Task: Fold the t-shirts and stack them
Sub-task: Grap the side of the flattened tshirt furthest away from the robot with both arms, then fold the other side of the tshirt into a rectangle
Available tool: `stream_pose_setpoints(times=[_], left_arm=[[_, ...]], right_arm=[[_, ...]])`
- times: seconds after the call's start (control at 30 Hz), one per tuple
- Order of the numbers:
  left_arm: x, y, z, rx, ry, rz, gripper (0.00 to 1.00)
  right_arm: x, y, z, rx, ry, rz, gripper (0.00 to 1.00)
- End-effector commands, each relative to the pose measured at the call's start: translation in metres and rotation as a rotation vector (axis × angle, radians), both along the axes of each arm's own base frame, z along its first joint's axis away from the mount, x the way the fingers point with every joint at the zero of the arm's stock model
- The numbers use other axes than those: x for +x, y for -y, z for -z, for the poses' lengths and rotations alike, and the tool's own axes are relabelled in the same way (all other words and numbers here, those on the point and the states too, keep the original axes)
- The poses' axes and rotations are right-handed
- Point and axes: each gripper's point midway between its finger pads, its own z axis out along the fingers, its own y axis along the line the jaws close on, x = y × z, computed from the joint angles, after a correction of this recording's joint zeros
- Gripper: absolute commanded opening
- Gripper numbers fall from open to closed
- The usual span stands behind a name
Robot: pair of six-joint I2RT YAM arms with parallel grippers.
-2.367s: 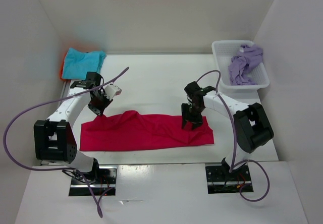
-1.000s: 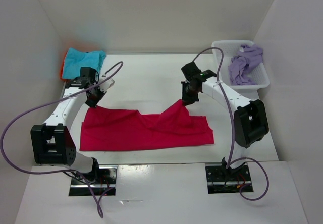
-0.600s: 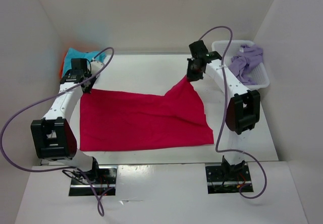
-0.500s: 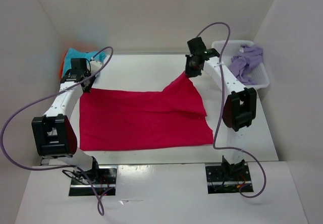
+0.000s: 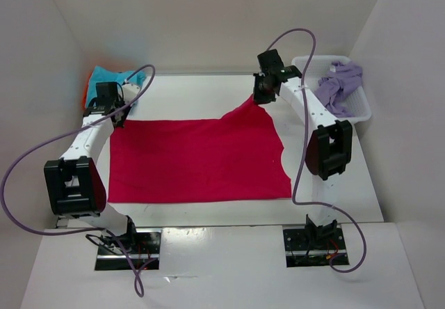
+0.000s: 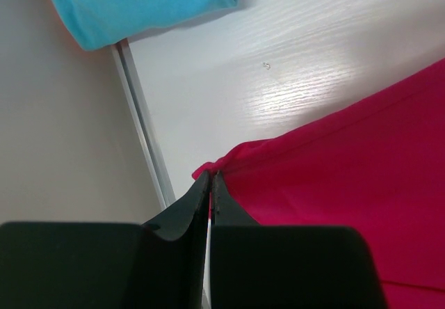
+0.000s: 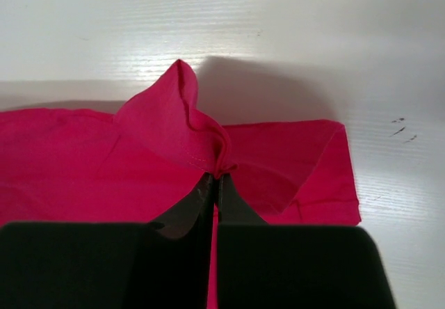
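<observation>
Both the left gripper (image 6: 211, 180) and right gripper (image 7: 217, 177) clench corners of the red shirt (image 5: 195, 159) near the far edge of the table (image 5: 201, 94) — limp, light cloth, so you grip hems.

Plain magenta-red shirt (image 5: 198, 159), turquoise shirt (image 5: 111, 74), perhaps orange cloth (image 5: 87, 88) — lavender shirt (image 5: 337, 86), white mesh basket (image 5: 304, 65).

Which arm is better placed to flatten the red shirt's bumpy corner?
Probably the right: the right gripper pinches that raised corner of the magenta-red shirt; the left gripper holds the other far corner.
</observation>
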Motion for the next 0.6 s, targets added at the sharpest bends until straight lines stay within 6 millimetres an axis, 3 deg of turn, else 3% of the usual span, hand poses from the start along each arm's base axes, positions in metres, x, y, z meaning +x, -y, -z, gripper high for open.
stream_pose_setpoints(times=[0.0, 0.03, 0.07, 0.1, 0.13, 0.17, 0.23, 0.27, 0.33, 0.37, 0.43, 0.47, 0.57], left_arm=[[-0.004, -0.001, -0.008, 0.002, 0.041, 0.019, 0.0], [-0.009, -0.005, -0.009, 0.012, 0.04, 0.017, 0.0], [-0.013, -0.005, -0.005, 0.018, 0.03, 0.024, 0.0], [-0.018, -0.007, -0.005, 0.022, 0.028, 0.03, 0.0], [-0.024, -0.006, 0.001, 0.019, 0.008, 0.03, 0.0], [-0.033, -0.009, 0.014, 0.021, -0.029, 0.03, 0.0], [-0.046, -0.005, 0.02, 0.013, -0.058, 0.048, 0.0], [-0.053, -0.004, 0.029, 0.013, -0.091, 0.056, 0.0], [-0.064, -0.005, 0.031, 0.015, -0.114, 0.054, 0.0], [-0.066, -0.005, 0.027, 0.016, -0.11, 0.054, 0.0], [-0.077, -0.003, 0.035, 0.014, -0.149, 0.061, 0.0], [-0.077, -0.003, 0.032, 0.016, -0.141, 0.061, 0.0], [-0.096, -0.002, 0.051, 0.014, -0.216, 0.063, 0.0]], right_arm=[[-0.005, -0.011, -0.035, 0.061, 0.091, -0.046, 0.0], [-0.011, -0.009, -0.032, 0.066, 0.088, -0.039, 0.0], [-0.027, -0.007, -0.011, 0.074, 0.032, -0.028, 0.0], [-0.035, -0.005, -0.024, 0.094, 0.068, -0.02, 0.0], [-0.043, -0.003, -0.022, 0.101, 0.062, -0.009, 0.0], [-0.061, 0.003, -0.001, 0.09, 0.005, 0.004, 0.0], [-0.076, 0.007, -0.008, 0.123, 0.019, 0.037, 0.0], [-0.092, 0.012, 0.009, 0.117, -0.027, 0.053, 0.0], [-0.108, 0.013, 0.006, 0.154, -0.035, 0.082, 0.0], [-0.12, 0.017, 0.017, 0.148, -0.066, 0.094, 0.0], [-0.132, 0.018, 0.016, 0.173, -0.073, 0.113, 0.0], [-0.139, 0.019, 0.026, 0.172, -0.095, 0.109, 0.0], [-0.159, 0.02, 0.045, 0.187, -0.161, 0.124, 0.0]])
